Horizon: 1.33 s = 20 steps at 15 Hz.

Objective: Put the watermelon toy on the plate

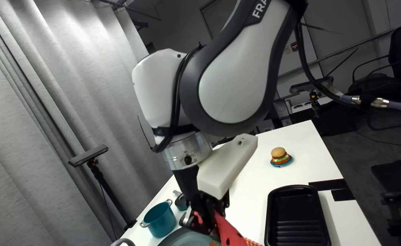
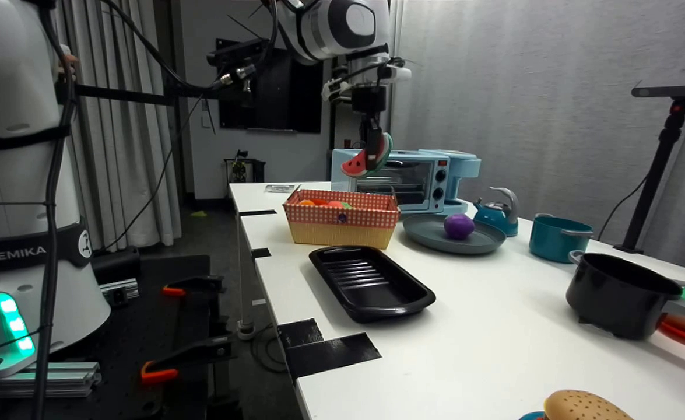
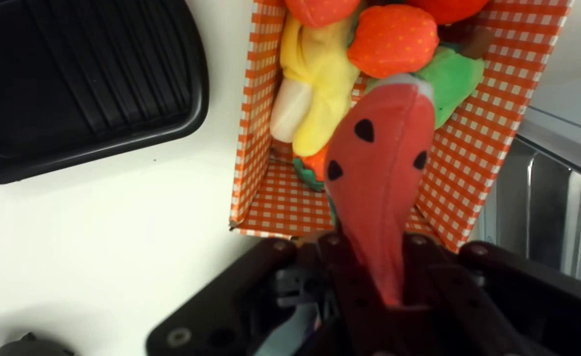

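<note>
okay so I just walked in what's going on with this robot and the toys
A robot arm holds a watermelon toy between its fingers, in the air above a checked basket with other toys in it. The grey plate stands on the table near the basket, with a purple toy on it; the watermelon toy isn't there yet.

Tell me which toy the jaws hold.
The watermelon toy, red with dark seeds, held aloft; the purple toy sits on the plate, a yellow toy in the checked basket.
</note>
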### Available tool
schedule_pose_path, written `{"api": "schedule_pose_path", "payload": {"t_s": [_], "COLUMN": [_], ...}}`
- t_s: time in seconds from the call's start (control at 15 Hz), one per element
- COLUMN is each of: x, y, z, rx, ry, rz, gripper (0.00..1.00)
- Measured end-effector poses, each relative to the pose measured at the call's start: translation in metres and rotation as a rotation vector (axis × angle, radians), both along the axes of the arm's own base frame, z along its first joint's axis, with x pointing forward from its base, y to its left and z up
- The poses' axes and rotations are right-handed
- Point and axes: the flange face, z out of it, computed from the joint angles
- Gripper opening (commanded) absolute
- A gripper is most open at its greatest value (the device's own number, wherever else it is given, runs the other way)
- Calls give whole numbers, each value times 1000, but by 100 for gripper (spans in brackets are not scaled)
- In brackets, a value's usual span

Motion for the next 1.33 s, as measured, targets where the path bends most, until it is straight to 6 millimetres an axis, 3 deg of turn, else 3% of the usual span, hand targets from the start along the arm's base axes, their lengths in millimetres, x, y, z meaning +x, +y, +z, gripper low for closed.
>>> {"api": "schedule_pose_path", "payload": {"t_s": [0.27,0.73,1.33], "x": [2,18,40], "y": [-9,-31,-43], "z": [22,42,44], "rx": [-19,-103,-203], "ry": [-45,-123,-261], "rz": [7,21,64], "gripper": [4,4,4]}}
